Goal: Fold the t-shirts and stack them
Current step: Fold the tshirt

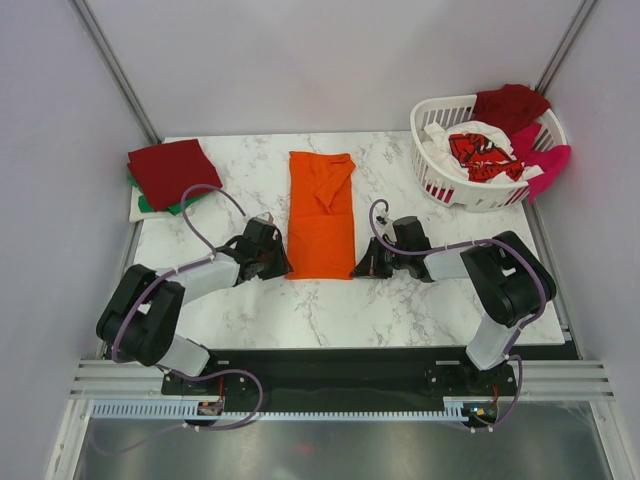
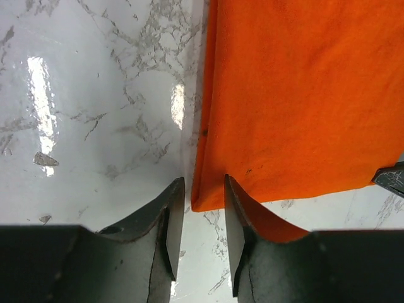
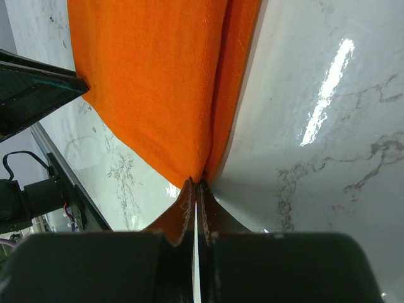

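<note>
Dark red folded t-shirt [image 1: 165, 170] lies on a green folded t-shirt [image 1: 150, 204] at the far left corner of the white marble-patterned worktop [image 1: 400, 300]; read this as your stack.

Left gripper [image 2: 203, 189]: its jaws stand slightly apart, straddling the near left corner of the plain bright orange t-shirt [image 1: 320, 215] without pinching it. That shirt lies mid-worktop as a long strip running from near to far, with one sleeve turned in across its far end.

Right gripper [image 3: 196, 188]: its fingers are pressed together on the near right corner of the orange cloth.

White slatted plastic laundry basket [image 1: 437, 183], at the far right corner, holds a white t-shirt with red print [image 1: 480, 150], a second dark red t-shirt [image 1: 512, 105] and a magenta t-shirt [image 1: 545, 165], all unfolded.

Step in hand, by judgement: the crosswise fold of the orange strip. Next, you would close the left jaws on their corner. Then lift both near corners together and carry them toward the far edge, keeping them level so the hem lands square.
</note>
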Controlling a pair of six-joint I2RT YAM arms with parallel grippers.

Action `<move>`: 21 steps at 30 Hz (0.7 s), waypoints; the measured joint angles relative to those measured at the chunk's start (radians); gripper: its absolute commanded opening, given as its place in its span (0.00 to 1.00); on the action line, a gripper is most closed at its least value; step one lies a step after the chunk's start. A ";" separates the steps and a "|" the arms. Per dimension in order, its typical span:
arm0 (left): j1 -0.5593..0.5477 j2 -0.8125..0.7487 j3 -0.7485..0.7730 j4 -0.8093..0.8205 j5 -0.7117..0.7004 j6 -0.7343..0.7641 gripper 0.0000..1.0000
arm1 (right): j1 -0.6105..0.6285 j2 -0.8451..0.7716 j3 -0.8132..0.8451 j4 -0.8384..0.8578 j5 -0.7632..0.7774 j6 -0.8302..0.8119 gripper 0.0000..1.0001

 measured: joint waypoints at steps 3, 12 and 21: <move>0.000 -0.002 -0.010 0.012 0.005 -0.006 0.35 | 0.000 0.000 0.000 0.000 0.000 0.000 0.00; 0.000 -0.068 -0.082 0.039 0.049 -0.029 0.41 | 0.000 0.000 0.000 0.000 0.000 0.000 0.00; 0.000 -0.068 -0.085 0.044 0.051 -0.034 0.38 | 0.000 0.002 0.000 0.003 -0.003 0.000 0.00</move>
